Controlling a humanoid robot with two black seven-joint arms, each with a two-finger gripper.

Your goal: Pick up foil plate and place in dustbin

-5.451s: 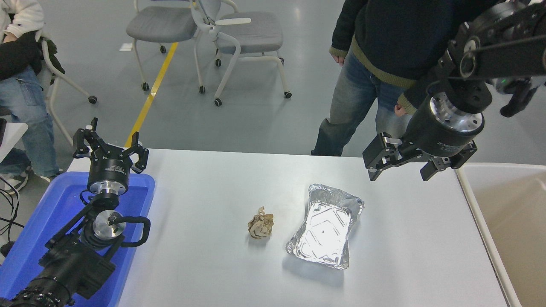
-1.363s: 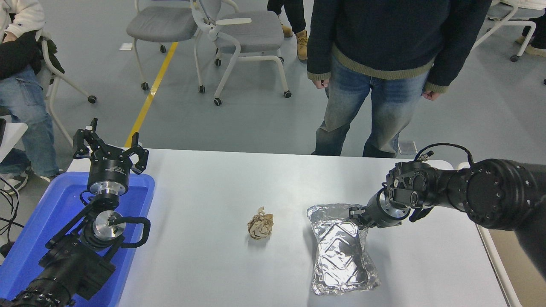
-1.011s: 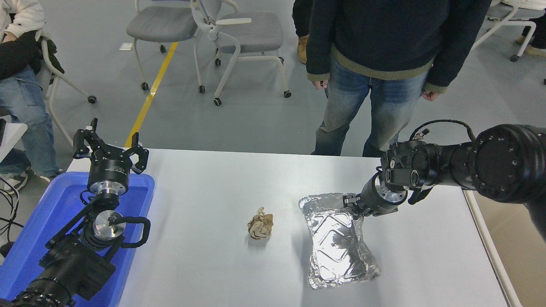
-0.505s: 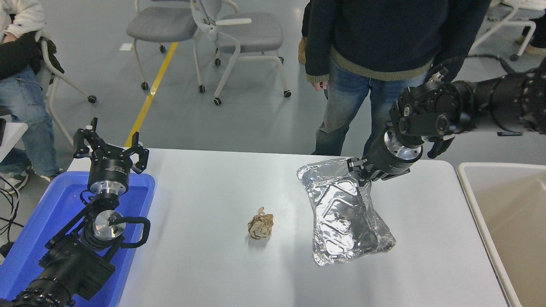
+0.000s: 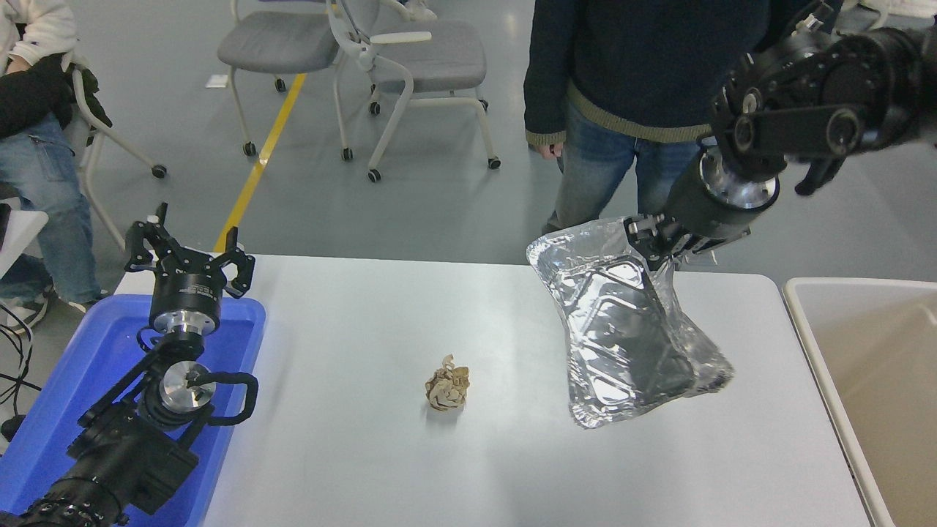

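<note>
The foil plate [image 5: 622,329] is a shiny silver, bent rectangular tray. It hangs in the air above the table's right half, its far rim up and its near end low. My right gripper [image 5: 654,245] comes in from the upper right and is shut on the plate's far rim. The dustbin [image 5: 864,380], beige inside with a thick off-white rim, stands at the table's right edge, to the right of the plate. My left gripper [image 5: 189,260] is open and parked above the blue tray at the lower left.
A crumpled brown paper ball [image 5: 447,388] lies on the white table [image 5: 351,454] near its middle. A bright blue plastic tray [image 5: 80,380] sits at the left edge. A person [image 5: 622,88] stands at the far side behind the plate. Chairs stand further back.
My right gripper came down onto the plate's far rim, shut on it, then rose and moved right. The plate left the table and now hangs tilted, closer to the dustbin.
</note>
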